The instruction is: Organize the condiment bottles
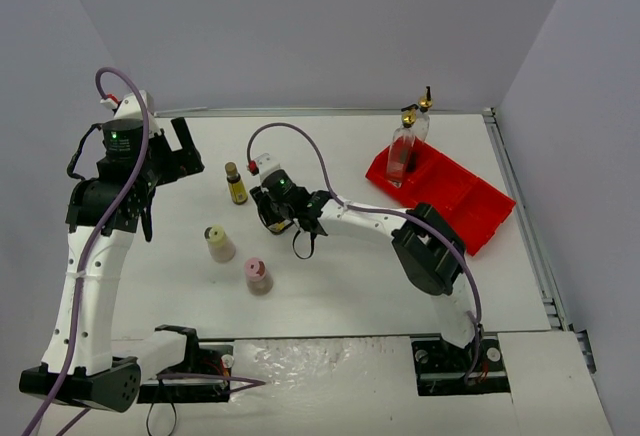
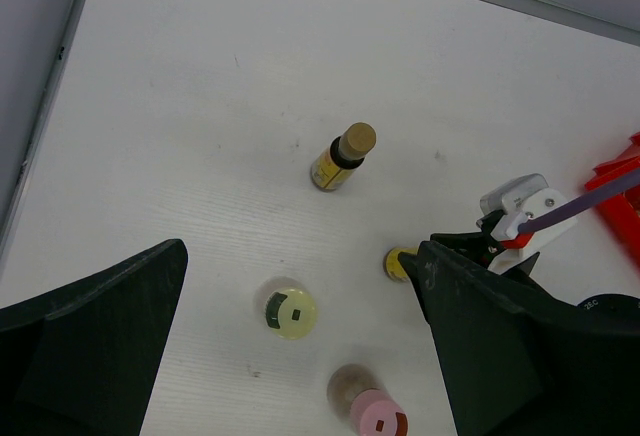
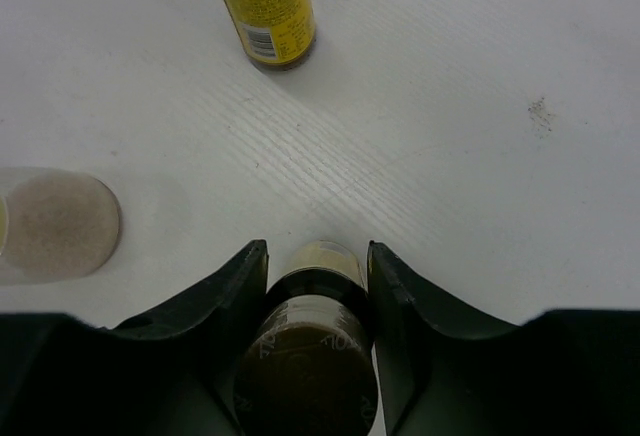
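Note:
My right gripper is shut on a small amber-yellow dark-capped bottle that stands on the table. The second amber bottle stands just beyond it. The squat cream bottle and the squat pink bottle stand nearer the front. Two tall clear glass bottles with gold spouts stand in the red tray. My left gripper is open and empty, high above the table.
A squat bottle shows at the left edge of the right wrist view. The red compartmented tray lies at the far right near the table's metal edge. Grey walls enclose the table on three sides.

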Robot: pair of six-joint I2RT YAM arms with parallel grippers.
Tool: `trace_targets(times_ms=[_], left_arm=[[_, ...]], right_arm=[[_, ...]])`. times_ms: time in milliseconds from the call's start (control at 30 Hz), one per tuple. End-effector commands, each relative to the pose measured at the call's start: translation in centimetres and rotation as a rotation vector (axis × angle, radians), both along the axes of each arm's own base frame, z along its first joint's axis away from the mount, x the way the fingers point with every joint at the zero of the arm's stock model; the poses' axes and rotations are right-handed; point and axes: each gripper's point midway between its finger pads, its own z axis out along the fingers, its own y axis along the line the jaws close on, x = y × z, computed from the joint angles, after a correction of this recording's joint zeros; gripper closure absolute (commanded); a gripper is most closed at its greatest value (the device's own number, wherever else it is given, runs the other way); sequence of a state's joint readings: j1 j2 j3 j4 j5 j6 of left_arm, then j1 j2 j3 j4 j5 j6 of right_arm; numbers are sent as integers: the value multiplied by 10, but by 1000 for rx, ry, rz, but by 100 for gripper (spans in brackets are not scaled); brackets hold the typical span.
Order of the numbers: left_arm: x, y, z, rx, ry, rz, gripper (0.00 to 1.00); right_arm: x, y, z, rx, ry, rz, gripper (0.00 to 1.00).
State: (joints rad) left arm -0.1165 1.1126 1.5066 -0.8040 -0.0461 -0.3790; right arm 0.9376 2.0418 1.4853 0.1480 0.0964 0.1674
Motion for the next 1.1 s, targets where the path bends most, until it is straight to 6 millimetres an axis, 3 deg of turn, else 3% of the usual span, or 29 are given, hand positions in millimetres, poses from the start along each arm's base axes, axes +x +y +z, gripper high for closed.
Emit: trace_targets(times_ms=[0, 167, 300, 367, 500, 567, 767, 900, 1067], left_arm=[[4, 4, 20, 2, -74, 13, 3], [5, 3, 19, -2, -74, 12, 3], [4, 3, 18, -1, -72, 14, 3], [3, 3, 17, -1, -70, 13, 3], [3, 2, 17, -6, -72, 10, 3], [3, 2, 17, -9, -73, 8, 3], [5, -1, 13, -26, -75, 2, 3], [6, -3, 11, -32, -76, -3, 3], [8, -3, 12, -33, -79, -7, 3]], right_arm=[[8, 10, 55, 66, -114, -31, 79], [9, -4, 77, 67, -148, -84, 99], [12, -21, 102, 80, -193, -139, 100], [19, -47, 119, 88, -216, -212, 100], [34, -116, 158, 176, -227, -379, 100], [46, -170, 168, 199, -235, -496, 100], [67, -309, 172, 216, -231, -818, 100], [67, -370, 163, 192, -232, -969, 100], [67, -412, 151, 176, -226, -1084, 100]])
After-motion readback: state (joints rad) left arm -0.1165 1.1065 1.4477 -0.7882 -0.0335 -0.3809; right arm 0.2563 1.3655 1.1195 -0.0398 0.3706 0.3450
